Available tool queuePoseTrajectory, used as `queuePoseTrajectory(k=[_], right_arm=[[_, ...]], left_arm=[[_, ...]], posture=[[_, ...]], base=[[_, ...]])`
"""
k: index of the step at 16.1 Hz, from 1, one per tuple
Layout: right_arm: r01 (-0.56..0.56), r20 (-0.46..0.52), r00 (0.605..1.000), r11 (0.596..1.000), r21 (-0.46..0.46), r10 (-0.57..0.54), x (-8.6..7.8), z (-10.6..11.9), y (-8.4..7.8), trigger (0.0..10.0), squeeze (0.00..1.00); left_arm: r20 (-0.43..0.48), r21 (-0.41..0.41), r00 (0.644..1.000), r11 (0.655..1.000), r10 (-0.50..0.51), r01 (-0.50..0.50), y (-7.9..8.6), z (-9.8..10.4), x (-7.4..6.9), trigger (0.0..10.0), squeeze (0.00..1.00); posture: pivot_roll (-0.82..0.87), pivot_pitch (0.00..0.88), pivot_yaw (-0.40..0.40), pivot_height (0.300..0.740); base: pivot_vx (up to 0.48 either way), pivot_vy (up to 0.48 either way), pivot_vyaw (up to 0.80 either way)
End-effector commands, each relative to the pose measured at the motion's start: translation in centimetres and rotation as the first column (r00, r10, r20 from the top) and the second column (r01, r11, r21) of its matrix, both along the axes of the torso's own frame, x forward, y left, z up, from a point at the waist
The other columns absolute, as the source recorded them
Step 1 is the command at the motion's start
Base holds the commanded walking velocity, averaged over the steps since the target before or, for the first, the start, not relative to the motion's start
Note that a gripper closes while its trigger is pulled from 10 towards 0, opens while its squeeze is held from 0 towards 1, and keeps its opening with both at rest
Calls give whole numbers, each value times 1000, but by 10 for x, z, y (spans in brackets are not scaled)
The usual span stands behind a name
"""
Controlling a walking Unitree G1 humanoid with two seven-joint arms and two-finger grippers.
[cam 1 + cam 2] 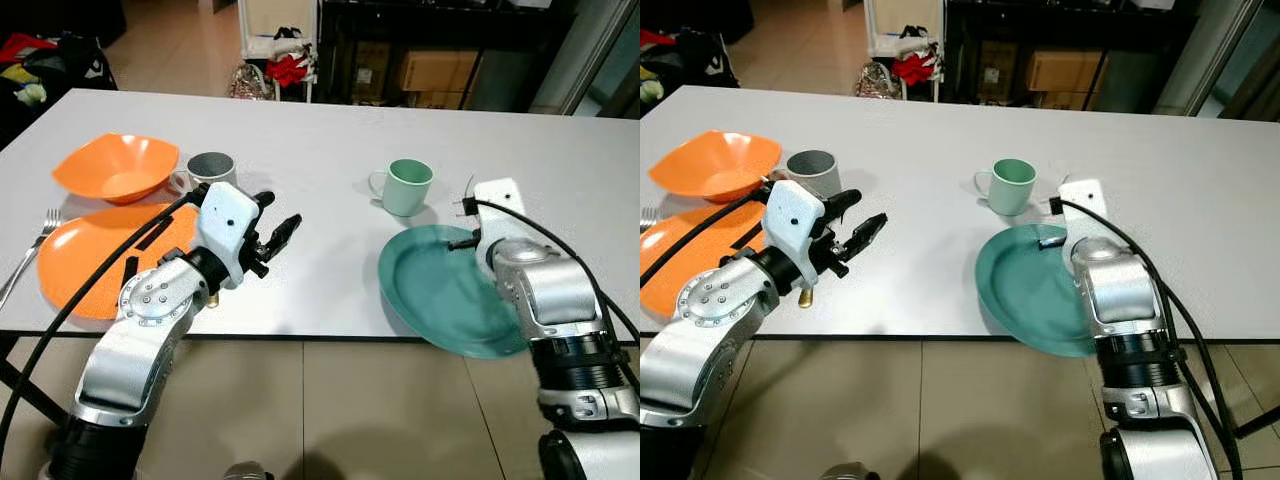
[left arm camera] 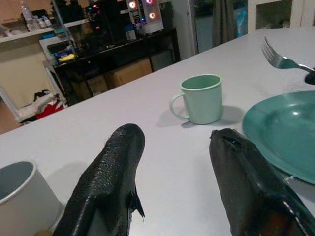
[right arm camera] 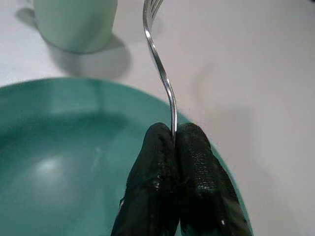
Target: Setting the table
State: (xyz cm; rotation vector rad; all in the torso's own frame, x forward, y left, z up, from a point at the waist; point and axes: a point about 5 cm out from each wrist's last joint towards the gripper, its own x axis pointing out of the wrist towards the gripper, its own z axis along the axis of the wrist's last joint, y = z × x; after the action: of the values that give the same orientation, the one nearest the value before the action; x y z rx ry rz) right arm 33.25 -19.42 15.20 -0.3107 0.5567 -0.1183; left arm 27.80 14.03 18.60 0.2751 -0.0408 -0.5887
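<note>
Right claw pinching fork by handle over teal plate rim at desk near edge, probably to lay beside it. Left claw spread, empty, mid-desk.

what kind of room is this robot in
Probably a lab or workroom. A long white table carries two place settings, an orange plate and a teal plate, each with a mug beside it. Behind it, tiled floor and a dark shelf holding boxes and clutter.
</note>
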Motion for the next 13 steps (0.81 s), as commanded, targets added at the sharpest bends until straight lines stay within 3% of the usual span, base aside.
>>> queuePoseTrajectory(k=[1,2,3,5,8,9,11,13], right_arm=[[-27,32,999,1000,-12,27,2,3,3,10000,0],[-33,55,998,999,-26,34,3,1,5,10000,0],[-51,148,987,998,-26,55,5,2,9,10000,0],[-80,278,959,995,54,62,8,2,15,10000,0],[-122,360,930,985,126,69,12,-5,18,10000,0],[-162,407,911,969,188,73,16,-8,20,10000,0],[-250,473,873,943,219,121,25,-11,25,10000,0],[-291,488,860,930,222,153,30,-13,30,10000,0]], left_arm=[[19,1,1000,1000,-18,18,-1,5,0,10000,0],[21,4,1000,1000,-18,18,-1,6,0,10000,0],[32,7,999,1000,-6,6,1,7,1,10000,0],[45,-8,999,1000,27,-27,3,9,4,10000,0],[39,-5,999,1000,22,-22,2,8,4,10000,0],[37,-6,999,1000,24,-24,2,8,3,10000,0],[39,-3,998,999,41,-41,5,8,2,10000,0],[42,5,997,998,60,-60,9,9,0,10000,0]], posture=[[119,0,-48,740],[119,0,-48,740],[118,0,-44,740],[117,0,-39,740],[120,0,-32,740],[120,0,-25,740],[133,0,-18,740],[152,0,-16,740]], base=[[0,0,0],[0,0,0],[0,0,0],[0,0,0],[0,0,0],[0,0,0],[0,0,0],[0,0,0]])
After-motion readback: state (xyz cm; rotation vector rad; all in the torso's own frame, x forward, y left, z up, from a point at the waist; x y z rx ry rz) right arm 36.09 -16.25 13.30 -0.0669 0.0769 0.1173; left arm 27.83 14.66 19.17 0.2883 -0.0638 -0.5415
